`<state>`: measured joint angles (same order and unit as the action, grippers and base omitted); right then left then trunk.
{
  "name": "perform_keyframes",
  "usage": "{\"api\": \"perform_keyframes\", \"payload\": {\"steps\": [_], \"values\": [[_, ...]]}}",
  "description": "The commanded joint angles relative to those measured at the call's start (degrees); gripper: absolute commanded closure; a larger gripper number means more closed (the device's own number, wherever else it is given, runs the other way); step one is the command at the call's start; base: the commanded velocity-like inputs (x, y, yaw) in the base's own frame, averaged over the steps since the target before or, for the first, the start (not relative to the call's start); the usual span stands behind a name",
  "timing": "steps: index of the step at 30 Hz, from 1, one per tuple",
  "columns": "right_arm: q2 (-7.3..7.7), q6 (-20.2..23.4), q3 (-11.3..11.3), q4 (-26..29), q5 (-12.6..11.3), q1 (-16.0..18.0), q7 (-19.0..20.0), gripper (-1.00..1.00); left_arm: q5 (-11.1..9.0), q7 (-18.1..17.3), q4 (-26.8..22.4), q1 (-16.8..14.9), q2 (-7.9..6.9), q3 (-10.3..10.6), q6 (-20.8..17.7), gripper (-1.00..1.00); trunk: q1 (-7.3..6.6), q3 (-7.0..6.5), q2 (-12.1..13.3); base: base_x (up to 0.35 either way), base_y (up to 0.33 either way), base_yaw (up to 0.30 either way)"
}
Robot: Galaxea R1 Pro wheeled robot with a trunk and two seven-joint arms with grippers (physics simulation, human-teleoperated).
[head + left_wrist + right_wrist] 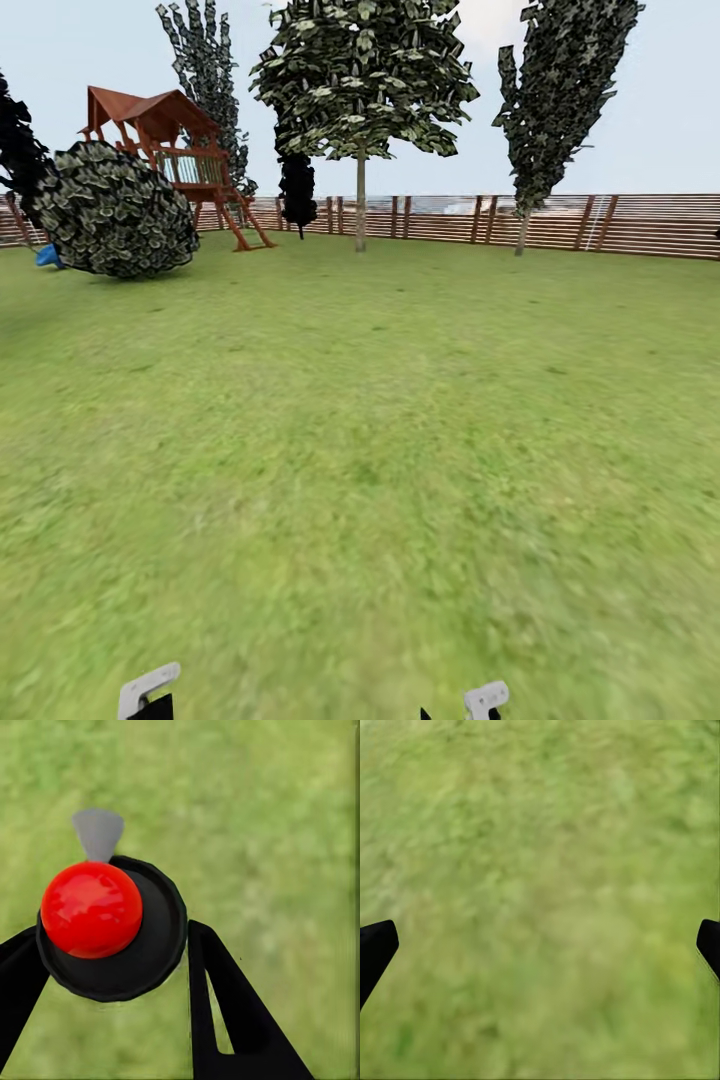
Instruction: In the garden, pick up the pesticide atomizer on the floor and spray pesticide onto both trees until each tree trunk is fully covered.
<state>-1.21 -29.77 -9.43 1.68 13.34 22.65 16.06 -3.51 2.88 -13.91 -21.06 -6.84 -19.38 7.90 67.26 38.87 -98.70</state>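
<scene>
Inspector: Left gripper point(112, 967)?
Aide: Jaws clamp a black bottle point(142, 952), red cap; likely the pesticide atomizer, pickup apparently done.
Inspector: Right gripper point(540, 952)?
Aide: Spread wide, empty over lawn point(540, 832).
Inspector: Remaining?
Aide: Trees point(360, 80) by the fence point(640, 225) well apart; spraying unstarted.

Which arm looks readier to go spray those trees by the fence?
Left. The left gripper holds a black spray bottle with a red cap; the right gripper is open over grass. The trees stand far off.
</scene>
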Motion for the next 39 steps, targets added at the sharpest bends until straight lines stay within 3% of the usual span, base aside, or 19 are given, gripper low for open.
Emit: {"api": "perform_keyframes", "payload": {"steps": [1,4,5,8,39], "values": [[-0.01,-0.1,-0.5,0.0,0.4,0.0,0.2,-1.00,-0.4,0.2,0.0,0.0,-0.01,0.3,0.2,1.00,0.03,0.05,0.0,0.337,0.000,0.000],[-0.02,-0.1,-0.4,-0.1,0.5,0.0,0.3,-1.00,-0.5,0.0,-0.1,-0.3,0.40,0.2,0.2,1.00,0.03,0.05,0.0,0.337,0.000,0.000],[0.00,-0.1,-0.5,-0.1,0.5,0.0,0.2,-1.00,-0.1,0.1,-0.2,-0.5,1.34,0.4,0.2,1.00,0.03,0.06,0.0,0.337,0.000,0.000],[0.13,-0.1,-0.5,0.0,0.4,0.0,0.2,-1.00,1.3,0.4,-0.1,-0.2,1.72,1.6,0.3,1.00,0.03,0.19,0.0,0.337,0.000,0.000],[0.07,-0.1,-0.5,0.1,0.3,0.0,0.1,-1.00,1.6,0.5,-0.1,0.0,1.30,1.9,0.3,1.00,0.03,1.21,0.0,0.338,0.000,0.062]]}}
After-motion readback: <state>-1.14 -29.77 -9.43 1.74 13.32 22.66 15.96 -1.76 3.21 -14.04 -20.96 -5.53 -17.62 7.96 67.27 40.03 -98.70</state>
